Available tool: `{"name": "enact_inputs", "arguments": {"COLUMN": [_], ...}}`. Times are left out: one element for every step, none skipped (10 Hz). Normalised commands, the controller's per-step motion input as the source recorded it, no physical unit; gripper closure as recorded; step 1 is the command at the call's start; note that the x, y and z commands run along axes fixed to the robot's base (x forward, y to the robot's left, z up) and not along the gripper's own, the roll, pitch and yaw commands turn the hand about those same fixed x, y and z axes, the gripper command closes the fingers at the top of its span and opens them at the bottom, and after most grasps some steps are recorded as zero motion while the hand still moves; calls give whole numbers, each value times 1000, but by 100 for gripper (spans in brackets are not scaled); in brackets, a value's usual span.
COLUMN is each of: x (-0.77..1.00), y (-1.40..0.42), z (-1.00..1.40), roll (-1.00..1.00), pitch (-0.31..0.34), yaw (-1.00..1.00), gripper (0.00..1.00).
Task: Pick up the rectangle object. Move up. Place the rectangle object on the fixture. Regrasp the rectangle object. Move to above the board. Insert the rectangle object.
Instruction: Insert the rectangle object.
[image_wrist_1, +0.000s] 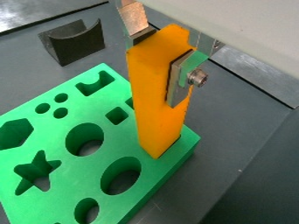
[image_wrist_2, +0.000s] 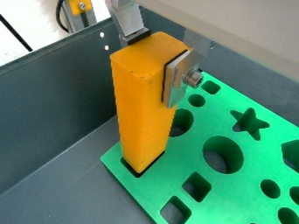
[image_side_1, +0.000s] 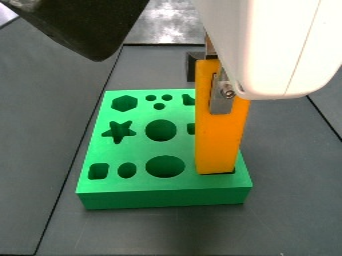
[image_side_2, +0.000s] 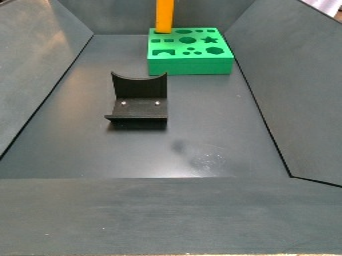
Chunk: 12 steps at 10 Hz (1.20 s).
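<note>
The orange-yellow rectangle object (image_wrist_1: 152, 96) (image_wrist_2: 140, 105) stands upright with its lower end in a slot at a corner of the green board (image_wrist_1: 24, 206) (image_wrist_2: 263, 171). My gripper (image_wrist_1: 160, 59) (image_wrist_2: 156, 59) is shut on its top end, one silver plate on each side. In a side view the rectangle object (image_side_1: 218, 130) rises from the board (image_side_1: 160, 195) near its front right edge under my gripper (image_side_1: 214, 88). The fixture (image_wrist_1: 73, 41) (image_side_2: 138, 100) stands apart on the dark floor with nothing in it. In a side view only the rectangle object (image_side_2: 163, 14) shows above the board (image_side_2: 187, 62).
Sloping grey bin walls (image_side_2: 54, 60) surround the dark floor. The board has several open cut-outs, among them a star (image_side_1: 118, 130) and a hexagon (image_side_1: 124, 102). A large dark blurred shape (image_side_1: 80, 25) hangs across a side view's upper part.
</note>
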Motion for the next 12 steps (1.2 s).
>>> {"name": "enact_inputs", "arguments": {"x": [69, 146, 203, 183, 151, 171, 169, 146, 46, 0, -6, 0], "y": [0, -29, -60, -77, -94, -117, -109, -77, 0, 0, 11, 0], "z": [0, -9, -3, 0, 0, 0, 0, 0, 0, 0, -23, 0], "roll": [49, 63, 99, 113, 104, 110, 117, 103, 50, 94, 114, 67], "pitch": [3, 7, 10, 10, 7, 10, 7, 13, 4, 0, 0, 0], "yaw": [26, 0, 0, 0, 0, 0, 0, 0, 0, 0, 0, 0], "gripper": [100, 100, 100, 100, 100, 100, 100, 100, 100, 100, 100, 100]}}
